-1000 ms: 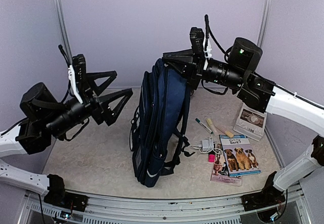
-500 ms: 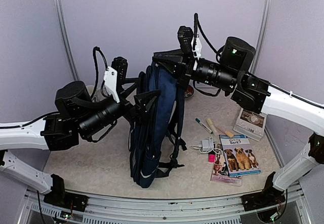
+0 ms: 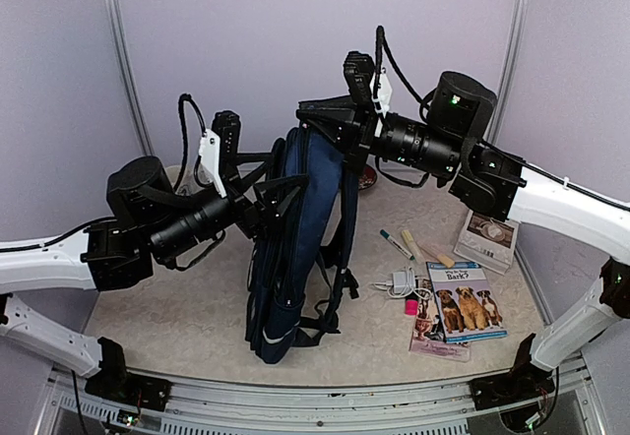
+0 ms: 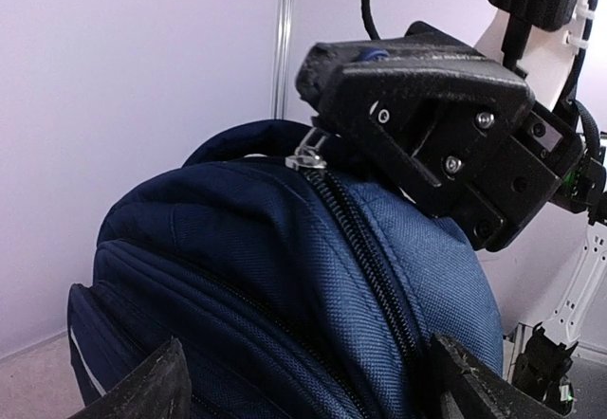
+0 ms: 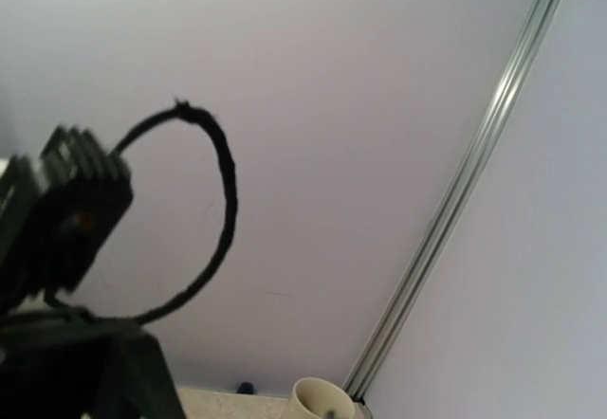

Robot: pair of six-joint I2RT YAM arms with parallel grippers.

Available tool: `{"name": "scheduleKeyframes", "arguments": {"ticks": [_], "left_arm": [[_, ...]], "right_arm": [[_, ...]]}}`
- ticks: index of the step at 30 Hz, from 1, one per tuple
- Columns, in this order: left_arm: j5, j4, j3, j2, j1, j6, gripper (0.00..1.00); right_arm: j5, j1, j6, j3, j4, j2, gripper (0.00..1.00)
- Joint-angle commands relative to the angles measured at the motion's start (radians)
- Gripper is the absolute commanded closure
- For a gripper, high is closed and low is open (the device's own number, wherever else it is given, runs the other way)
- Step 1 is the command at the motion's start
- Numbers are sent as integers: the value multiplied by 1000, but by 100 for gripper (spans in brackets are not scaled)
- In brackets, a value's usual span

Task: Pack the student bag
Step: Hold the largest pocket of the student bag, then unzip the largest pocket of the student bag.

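Observation:
The student bag (image 3: 295,268), a navy-blue backpack, hangs upright in the middle of the table, its bottom near the front edge. My right gripper (image 3: 313,123) is shut on the top of the bag and holds it up. In the left wrist view it (image 4: 334,125) sits just behind the silver zipper pull (image 4: 305,155). My left gripper (image 3: 287,187) stands open against the bag's upper front. Its two fingertips (image 4: 142,392) straddle the fabric (image 4: 247,248) and the closed zipper line. My right gripper's own fingers are out of the right wrist view.
To the right of the bag lie a green-capped marker (image 3: 397,244), a white charger with cable (image 3: 402,281), a small pink thing (image 3: 410,306), a dog book (image 3: 465,302) and another booklet (image 3: 489,233). A cream cup (image 5: 322,402) stands by the back wall.
My left arm swung in from the left until its open jaws reached the bag's upper front. The right gripper carried the bag's top slightly left, and the bag tilted.

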Motion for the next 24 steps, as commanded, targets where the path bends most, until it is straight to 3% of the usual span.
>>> {"name": "scheduleKeyframes", "arguments": {"ticks": [1, 5, 7, 13, 18, 24], "left_arm": [[-55, -59, 44, 41, -6, 5, 17], [-91, -88, 67, 68, -4, 22, 17], [-112, -91, 69, 77, 3, 24, 25], [-50, -20, 10, 39, 19, 13, 96], [-27, -38, 7, 7, 15, 30, 100], [-64, -59, -11, -59, -72, 222, 100]], "right_arm": [[17, 9, -1, 34, 45, -3, 100], [19, 9, -1, 32, 44, -6, 100], [18, 8, -1, 27, 44, -10, 100], [56, 7, -8, 9, 38, -41, 100], [119, -56, 8, -14, 33, -68, 100], [102, -273, 133, -71, 39, -98, 100]]}}
